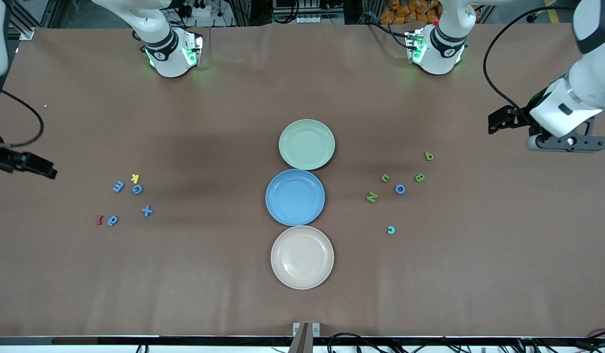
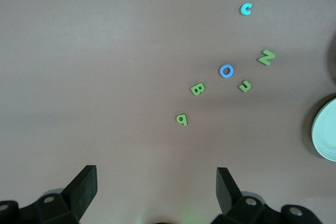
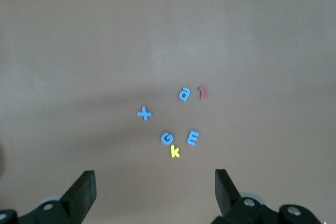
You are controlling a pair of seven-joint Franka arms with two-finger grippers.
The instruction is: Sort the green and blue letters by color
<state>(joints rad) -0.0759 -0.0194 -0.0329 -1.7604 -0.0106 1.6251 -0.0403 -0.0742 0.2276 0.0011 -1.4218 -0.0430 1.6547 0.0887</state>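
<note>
Brown paper covers the whole table (image 1: 233, 304), creased in places, with cables and clutter along the edge where the two bases stand. From the front, three plates sit in a touching column at the middle: a pale green plate (image 1: 306, 144) nearest the bases, a blue plate (image 1: 295, 197) next, and a cream plate (image 1: 302, 257) nearest the camera. Toward the left arm's end lie four green letters (image 1: 419, 177), one blue O (image 1: 400, 189) and a teal c (image 1: 391, 229). Toward the right arm's end lie four blue letters (image 1: 146, 211), a yellow k (image 1: 135, 177) and a dark red I (image 1: 99, 220). The left gripper (image 1: 508, 120) hangs over bare table near its cluster; the right gripper (image 1: 35, 166) hangs over bare table beside its own.

In the left wrist view, both black fingers (image 2: 84, 187) stand wide apart with nothing between them, the six letters spread loosely on the paper.

In the right wrist view, the fingers (image 3: 81, 190) are likewise spread wide and empty, the six letters lying in a loose group.
</note>
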